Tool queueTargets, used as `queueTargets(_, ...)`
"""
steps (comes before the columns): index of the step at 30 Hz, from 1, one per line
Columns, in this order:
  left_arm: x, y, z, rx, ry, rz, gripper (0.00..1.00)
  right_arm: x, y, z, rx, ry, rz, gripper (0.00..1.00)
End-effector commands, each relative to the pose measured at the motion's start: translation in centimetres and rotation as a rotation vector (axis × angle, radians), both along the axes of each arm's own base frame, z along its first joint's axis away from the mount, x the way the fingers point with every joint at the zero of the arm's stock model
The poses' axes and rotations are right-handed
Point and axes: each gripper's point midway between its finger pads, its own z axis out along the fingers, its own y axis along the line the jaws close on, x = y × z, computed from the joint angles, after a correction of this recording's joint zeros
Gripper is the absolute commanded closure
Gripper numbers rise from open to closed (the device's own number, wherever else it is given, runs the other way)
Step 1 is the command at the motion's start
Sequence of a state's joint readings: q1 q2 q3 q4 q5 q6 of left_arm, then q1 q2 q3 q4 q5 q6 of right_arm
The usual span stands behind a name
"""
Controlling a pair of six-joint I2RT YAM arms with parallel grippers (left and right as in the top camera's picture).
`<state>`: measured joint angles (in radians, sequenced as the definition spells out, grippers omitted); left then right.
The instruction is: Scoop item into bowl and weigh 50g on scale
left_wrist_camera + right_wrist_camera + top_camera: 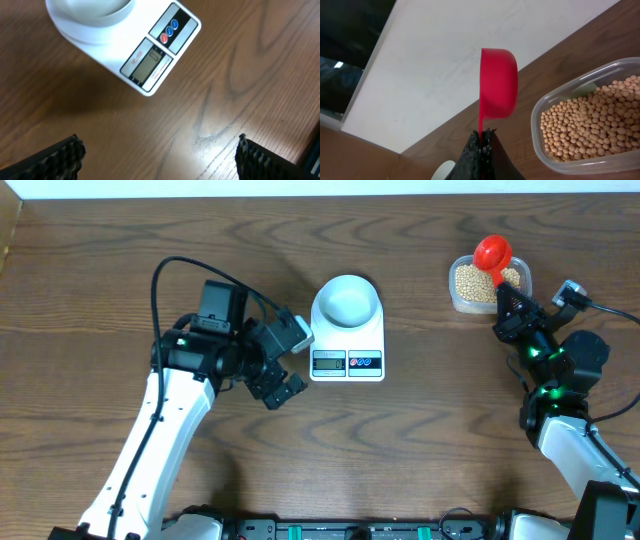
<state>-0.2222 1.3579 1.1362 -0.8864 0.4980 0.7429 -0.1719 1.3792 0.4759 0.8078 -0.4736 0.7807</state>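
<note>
The white bowl (pixel 346 302) sits on the white scale (pixel 347 350) at the table's middle; both show in the left wrist view, bowl (pixel 92 12) and scale (pixel 150 60). The beans (pixel 474 283) fill a clear plastic tub (pixel 459 302) at the back right, also seen in the right wrist view (pixel 592 120). My right gripper (pixel 508 298) is shut on the handle of a red scoop (pixel 492 252), held tilted above the tub; in the right wrist view (pixel 483 135) the scoop (pixel 497 82) stands on edge beside the tub (pixel 536 117). My left gripper (pixel 282 358) is open and empty, left of the scale.
The wooden table's back edge meets a white wall strip (pixel 420 65) just behind the tub. The left arm's black cable (pixel 165 275) loops over the table's left part.
</note>
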Motion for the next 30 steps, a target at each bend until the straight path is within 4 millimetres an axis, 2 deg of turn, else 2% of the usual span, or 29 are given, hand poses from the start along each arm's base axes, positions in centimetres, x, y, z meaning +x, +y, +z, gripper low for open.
queueTargets(1, 0.0, -0.8, 1.6, -0.047, -0.046, -0.057, 0.02, 0.3, -0.4, 0.5, 0.003, -0.012, -0.017, 0.99)
queueTargets(20, 0.2, -0.3, 1.4, -0.016, -0.051, -0.043, 0.02, 0.3, -0.4, 0.6, 0.003, -0.012, -0.017, 0.99)
queueTargets(23, 0.7, 0.6, 1.0, 0.022, -0.039, 0.035, 0.02, 0.3, -0.4, 0.6, 0.003, -0.012, -0.017, 0.99)
queueTargets(30, 0.8, 0.6, 1.0, 0.022, -0.04, 0.041, 0.01, 0.3, -0.4, 0.5, 0.003, -0.012, -0.017, 0.99)
